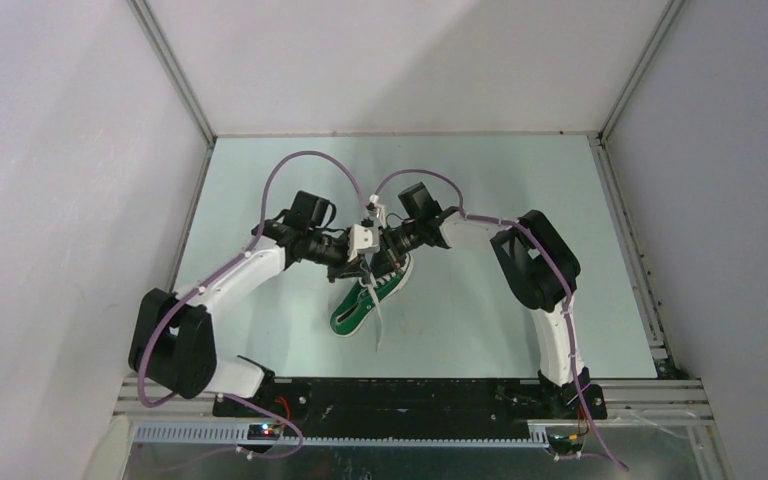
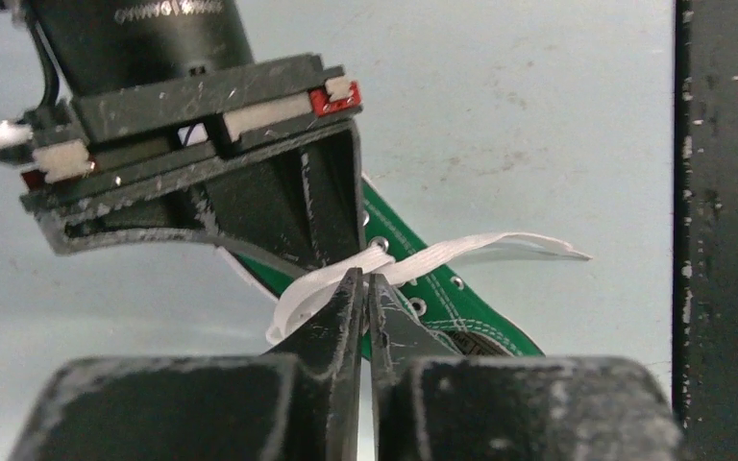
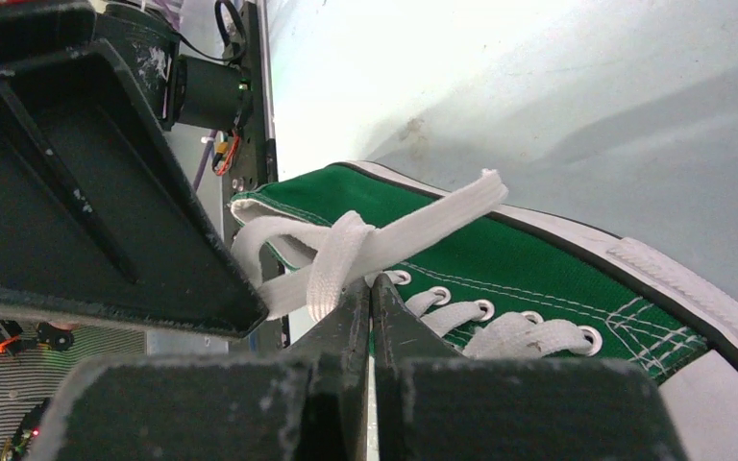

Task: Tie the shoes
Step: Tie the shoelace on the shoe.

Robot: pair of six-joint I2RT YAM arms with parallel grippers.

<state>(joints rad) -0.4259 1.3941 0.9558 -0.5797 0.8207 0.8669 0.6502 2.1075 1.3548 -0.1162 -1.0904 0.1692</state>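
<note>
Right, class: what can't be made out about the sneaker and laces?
Top view: where the white lace crosses, hidden under both tools.
Left wrist view: most of the green sneaker, behind right tool and left tool.
Right wrist view: toe, cut off by the edge.

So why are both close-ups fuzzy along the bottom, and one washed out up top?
Left wrist view: the left claw sits too near the lens, so its base blurs while the lace looks sharp. Right wrist view: same blur on the right claw; bright light bleaches the backdrop above the sneaker. Top view: even light, soft shadows.
</note>
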